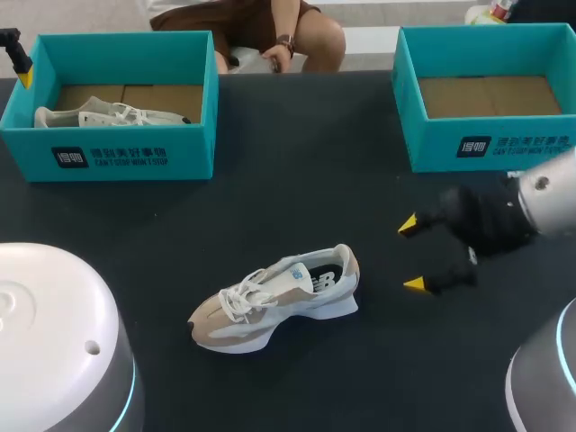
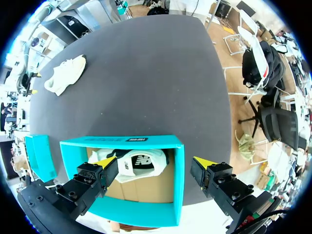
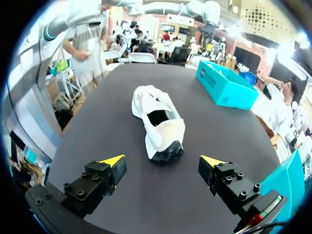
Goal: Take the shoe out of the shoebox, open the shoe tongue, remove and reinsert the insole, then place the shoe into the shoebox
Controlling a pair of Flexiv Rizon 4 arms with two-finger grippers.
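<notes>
A beige and white sneaker [image 1: 274,295] lies on its sole in the middle of the black table, toe toward my left arm; the right wrist view shows this sneaker [image 3: 158,119] heel-first. My right gripper [image 1: 412,255] stands open just off its heel, and nothing sits between the gripper [image 3: 163,163] fingers. A second, white shoe [image 1: 108,115] lies inside the left teal shoebox [image 1: 126,153]. My left gripper [image 2: 156,163] hangs open above that box [image 2: 178,170] and its shoe [image 2: 141,163]. Only one yellow fingertip [image 1: 24,77] of the left gripper shows in the head view.
An empty teal shoebox [image 1: 486,144] with a cardboard floor stands at the back right, close behind my right arm. Bare black table lies between the two boxes and around the sneaker. My arms' white bases fill the near corners.
</notes>
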